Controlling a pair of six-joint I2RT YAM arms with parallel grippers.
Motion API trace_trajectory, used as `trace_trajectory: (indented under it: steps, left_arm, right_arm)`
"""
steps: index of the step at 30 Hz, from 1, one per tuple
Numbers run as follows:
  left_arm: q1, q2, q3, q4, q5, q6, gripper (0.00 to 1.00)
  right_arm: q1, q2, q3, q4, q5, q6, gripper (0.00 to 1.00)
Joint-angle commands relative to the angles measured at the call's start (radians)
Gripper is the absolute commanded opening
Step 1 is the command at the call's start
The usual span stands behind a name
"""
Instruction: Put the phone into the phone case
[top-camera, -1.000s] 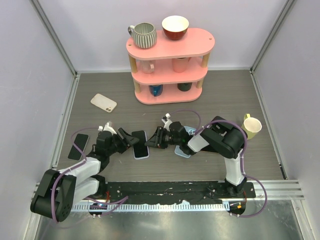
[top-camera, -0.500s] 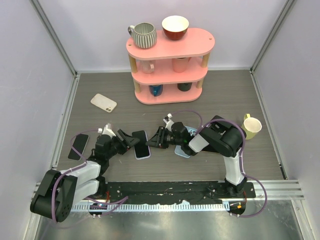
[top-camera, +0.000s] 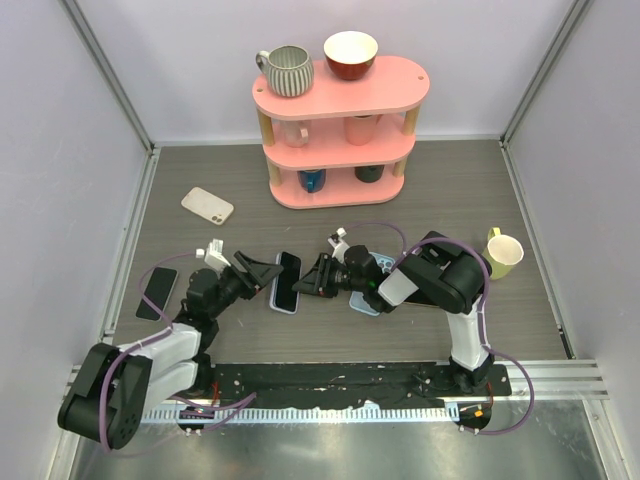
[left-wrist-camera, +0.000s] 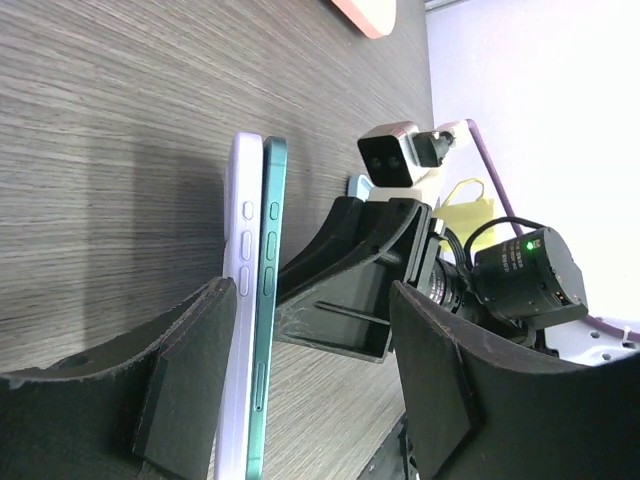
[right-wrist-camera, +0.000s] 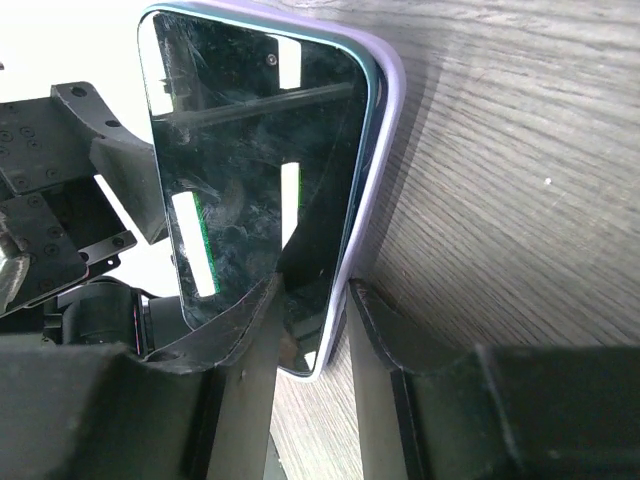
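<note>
- Glossy teal-edged phone (right-wrist-camera: 260, 180) flat against lilac case (left-wrist-camera: 243, 250), both face up over wood-grain surface (left-wrist-camera: 120, 100).
- Right fingers (right-wrist-camera: 230, 390) pinch both; left fingers (left-wrist-camera: 190, 380) wide astride them.

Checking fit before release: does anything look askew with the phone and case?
Yes. The teal phone sits proud of the lavender case, its side buttons exposed, not seated. The right gripper pinches both at one end.

Pink shelf (top-camera: 395, 85) bars far centre; passage either side.
</note>
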Motion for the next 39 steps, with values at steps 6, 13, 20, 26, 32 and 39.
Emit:
trace_trajectory:
  steps: [6, 13, 20, 26, 32, 39]
  left_arm:
    - [-0.046, 0.078, -0.016, 0.045, 0.149, -0.019, 0.66]
    - [-0.064, 0.190, -0.012, 0.088, 0.149, 0.005, 0.66]
    - [-0.092, 0.287, -0.004, 0.197, 0.183, -0.016, 0.62]
    - [-0.092, 0.298, 0.007, 0.186, 0.156, -0.006, 0.59]
    - [-0.090, 0.291, 0.030, 0.136, 0.166, 0.013, 0.43]
    - [-0.092, 0.206, 0.046, 0.045, 0.213, 0.062, 0.17]
  right_arm:
    - [0.007, 0.082, -0.039, -0.168, 0.082, -0.033, 0.39]
    - [0.003, 0.086, -0.044, -0.155, 0.077, -0.028, 0.39]
    - [-0.005, 0.084, -0.049, -0.152, 0.076, -0.031, 0.39]
    - [-0.013, 0.075, -0.058, -0.157, 0.077, -0.041, 0.39]
    - [-0.027, 0.058, -0.085, -0.148, 0.074, -0.039, 0.39]
    - [-0.074, -0.068, -0.136, -0.108, 0.032, -0.057, 0.50]
